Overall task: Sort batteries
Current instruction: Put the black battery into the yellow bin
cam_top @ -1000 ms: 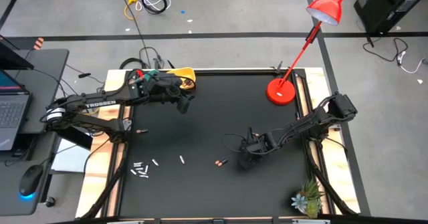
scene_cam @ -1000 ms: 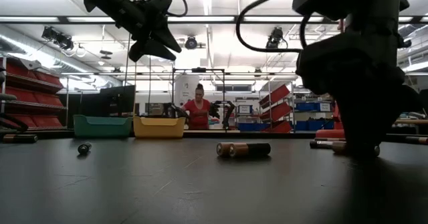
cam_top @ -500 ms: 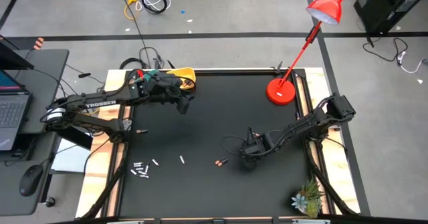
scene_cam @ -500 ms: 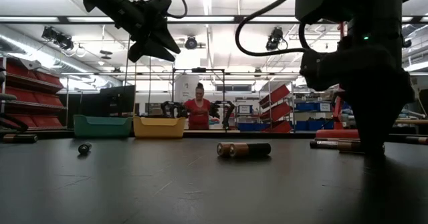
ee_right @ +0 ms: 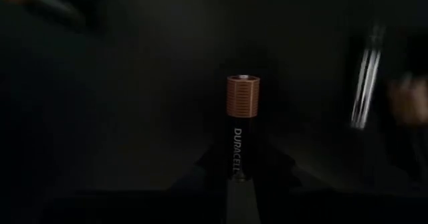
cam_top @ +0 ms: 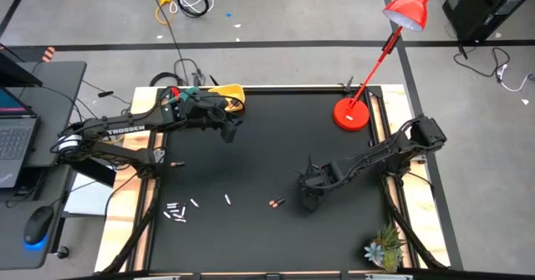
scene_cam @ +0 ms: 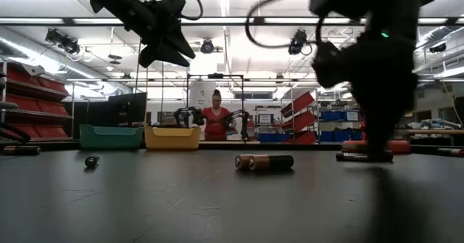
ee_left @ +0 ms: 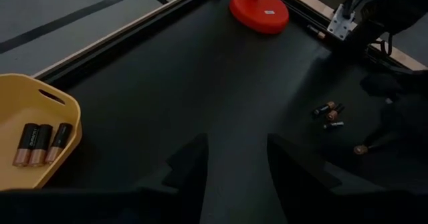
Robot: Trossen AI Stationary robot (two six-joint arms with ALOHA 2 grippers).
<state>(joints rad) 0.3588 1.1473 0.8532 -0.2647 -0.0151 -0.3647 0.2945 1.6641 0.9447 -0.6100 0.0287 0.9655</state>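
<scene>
High view: right gripper (cam_top: 308, 198) low over mid-mat, open mat all round; left gripper (cam_top: 231, 129) near the far edge by the yellow bowl (cam_top: 231, 94).

Low view: batteries (scene_cam: 264, 162) lie mid-mat — lamp (cam_top: 350, 113) far right.

Right wrist view: fingers clamp one battery (ee_right: 240, 130).

Left wrist view: left fingers (ee_left: 195, 165) parted, empty.

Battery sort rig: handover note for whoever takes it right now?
Right gripper: shut on a dark copper-topped battery, low over the mat's right-centre.
Left gripper: open, empty, hovering near the yellow bowl at the mat's far left corner.
Done: three dark batteries lie in the yellow bowl.
Left: a cluster of whitish batteries at the near left, two more whitish ones just right of it, two dark ones mid-mat, and a few near the right arm.
Teal bowl sits beside the yellow one; contents not visible.
</scene>
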